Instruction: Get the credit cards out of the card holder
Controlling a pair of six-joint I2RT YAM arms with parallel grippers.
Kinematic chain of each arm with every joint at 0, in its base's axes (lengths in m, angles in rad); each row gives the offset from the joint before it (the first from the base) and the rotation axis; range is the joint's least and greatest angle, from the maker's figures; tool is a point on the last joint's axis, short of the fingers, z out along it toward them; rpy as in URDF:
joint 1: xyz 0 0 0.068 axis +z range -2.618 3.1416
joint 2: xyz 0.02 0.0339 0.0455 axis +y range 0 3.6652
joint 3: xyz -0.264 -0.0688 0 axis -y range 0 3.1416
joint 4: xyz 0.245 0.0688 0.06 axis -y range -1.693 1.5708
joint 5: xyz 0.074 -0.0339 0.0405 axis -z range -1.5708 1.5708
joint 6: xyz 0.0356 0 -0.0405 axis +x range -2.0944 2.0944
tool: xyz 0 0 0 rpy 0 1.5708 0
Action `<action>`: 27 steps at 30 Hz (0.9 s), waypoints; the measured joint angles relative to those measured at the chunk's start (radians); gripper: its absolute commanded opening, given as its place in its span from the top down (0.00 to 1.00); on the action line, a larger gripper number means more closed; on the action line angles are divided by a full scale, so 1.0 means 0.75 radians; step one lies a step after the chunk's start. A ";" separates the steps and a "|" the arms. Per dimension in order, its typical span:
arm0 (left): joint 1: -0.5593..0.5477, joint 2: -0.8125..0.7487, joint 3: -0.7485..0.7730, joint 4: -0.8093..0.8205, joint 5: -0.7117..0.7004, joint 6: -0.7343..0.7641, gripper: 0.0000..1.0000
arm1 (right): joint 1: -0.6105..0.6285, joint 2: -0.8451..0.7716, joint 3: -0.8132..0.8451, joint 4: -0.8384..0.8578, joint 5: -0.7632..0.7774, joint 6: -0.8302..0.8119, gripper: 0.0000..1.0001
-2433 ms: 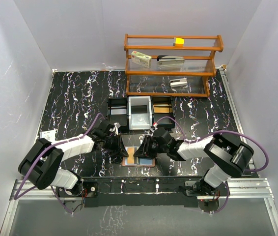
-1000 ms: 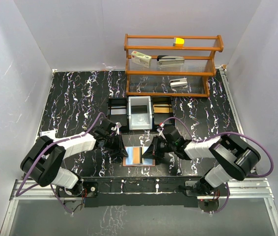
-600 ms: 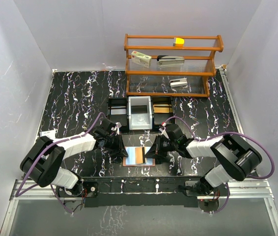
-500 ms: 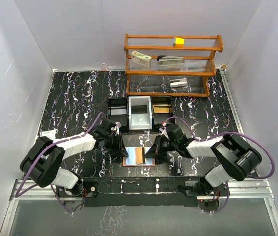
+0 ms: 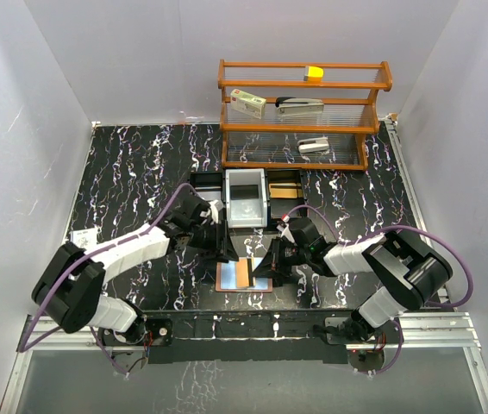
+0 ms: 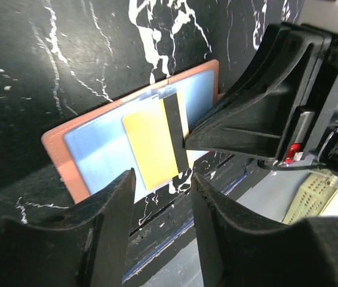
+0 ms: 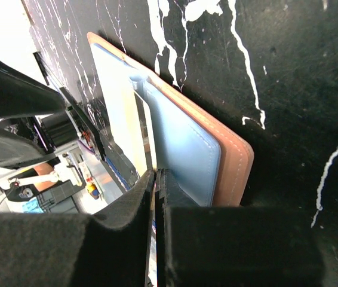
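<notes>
The salmon-pink card holder (image 5: 224,279) lies open and flat near the table's front edge, pale blue pockets up (image 6: 55,149) (image 7: 234,161). A yellow-orange credit card (image 5: 241,272) with a black stripe sticks partly out of its left pocket toward the right. My right gripper (image 5: 268,269) is shut at the holder's right side, its tips (image 7: 157,179) pinched on that card's striped edge. My left gripper (image 5: 224,244) hovers just behind the holder. It is open and empty, and its fingers frame the card in the left wrist view (image 6: 160,197).
A black three-part tray (image 5: 205,198) with a grey box in its middle stands right behind the holder. A wooden shelf (image 5: 304,129) at the back holds a cream-and-green box (image 5: 248,103), a stapler and a yellow block. The table's front edge is close below the holder.
My left gripper has lifted off the holder's left side, moved back toward the tray and opened. The right gripper has shut at the holder's right side.
</notes>
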 measured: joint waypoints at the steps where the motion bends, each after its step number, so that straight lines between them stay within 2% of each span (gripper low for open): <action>1: -0.014 0.019 0.000 0.015 0.014 0.000 0.65 | 0.000 0.000 0.000 0.001 0.000 0.000 0.98; 4: -0.054 0.098 0.000 0.035 0.028 -0.001 0.76 | 0.000 0.000 0.000 0.004 0.001 0.001 0.98; 10: -0.086 0.246 -0.007 0.042 0.000 -0.022 0.89 | 0.000 0.000 -0.001 0.021 -0.001 0.015 0.94; 19: -0.090 0.240 -0.035 0.072 -0.022 -0.049 0.93 | 0.000 0.001 -0.006 0.101 -0.003 0.056 0.79; 24: -0.092 0.228 -0.050 0.086 -0.030 -0.057 0.94 | 0.001 0.040 -0.005 0.174 -0.017 0.071 0.80; 27: -0.092 0.226 -0.051 0.087 -0.033 -0.058 0.95 | 0.007 0.090 0.000 0.194 -0.030 0.075 0.89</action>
